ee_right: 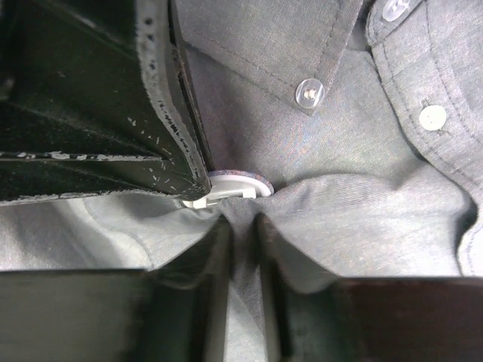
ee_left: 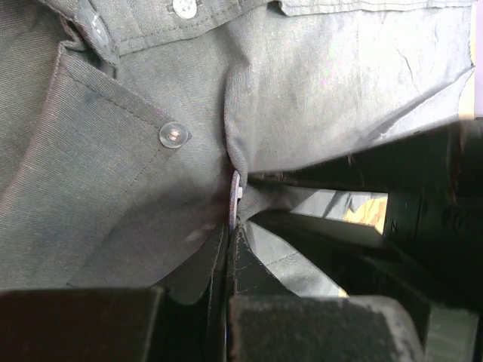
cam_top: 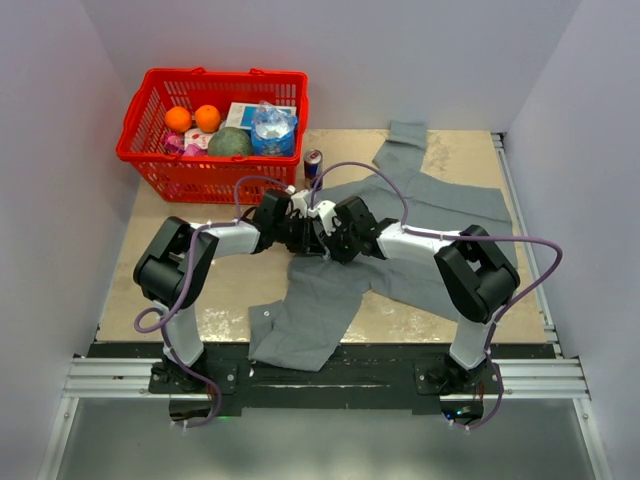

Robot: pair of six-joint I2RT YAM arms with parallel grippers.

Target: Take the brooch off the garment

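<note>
The grey garment (cam_top: 330, 290) lies spread across the table, and both grippers meet over it near the collar. My left gripper (cam_top: 303, 232) (ee_left: 230, 230) is shut on the brooch (ee_left: 234, 197), a thin disc seen edge-on between its fingertips. In the right wrist view the brooch (ee_right: 240, 181) shows a pale back and a reddish rim, held by the left gripper's dark fingers (ee_right: 113, 113). My right gripper (cam_top: 332, 238) (ee_right: 243, 226) is closing on a raised fold of the garment (ee_right: 362, 211) just below the brooch.
A red basket (cam_top: 225, 72) with oranges, a green melon and packets stands at the back left. A drink can (cam_top: 313, 163) stands beside it, close to the grippers. Pale shirt buttons (ee_left: 174, 134) (ee_right: 310, 91) sit near the brooch. White walls enclose the table.
</note>
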